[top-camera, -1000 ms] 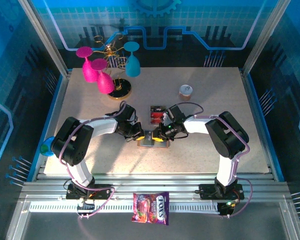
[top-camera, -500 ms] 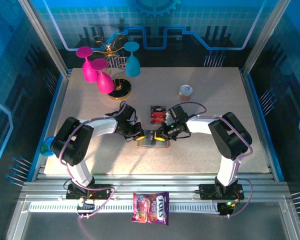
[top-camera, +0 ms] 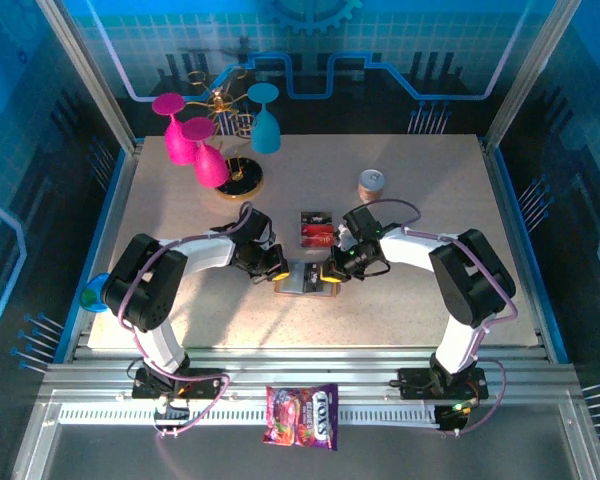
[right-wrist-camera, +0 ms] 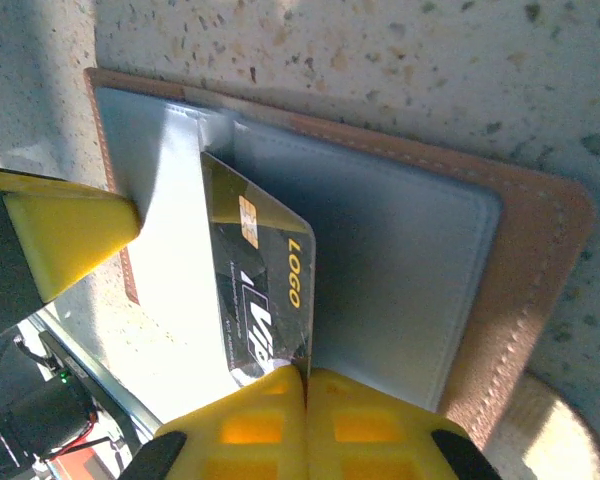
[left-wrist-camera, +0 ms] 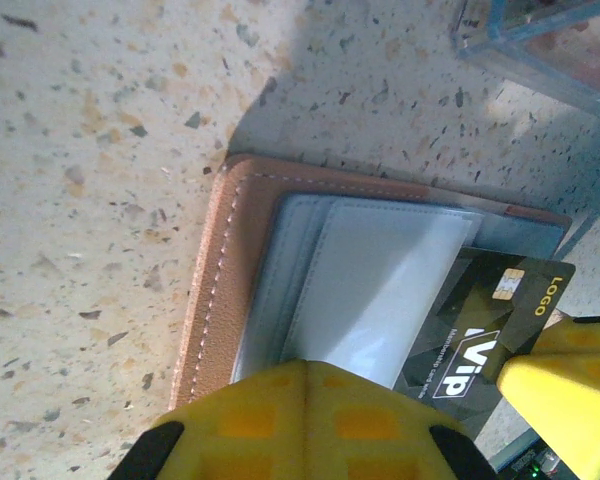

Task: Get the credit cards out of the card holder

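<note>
Shifted slightly right, my right gripper [right-wrist-camera: 305, 378] clamps the light, stiff, slick credit card [right-wrist-camera: 255, 280] by its exposed lower-centre corner, while my closed left gripper [left-wrist-camera: 302, 375] pins the card holder [left-wrist-camera: 212, 300].

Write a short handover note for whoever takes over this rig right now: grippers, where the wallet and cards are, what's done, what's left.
Left gripper: shut, tip pressing on the open wallet, which lies on the table.
Right gripper: shut on the black card, which is partly out of the wallet.
Done: red cards lie in a clear box beyond the wallet.
Left: pull the black card clear, set it down, then check the wallet for more.
</note>
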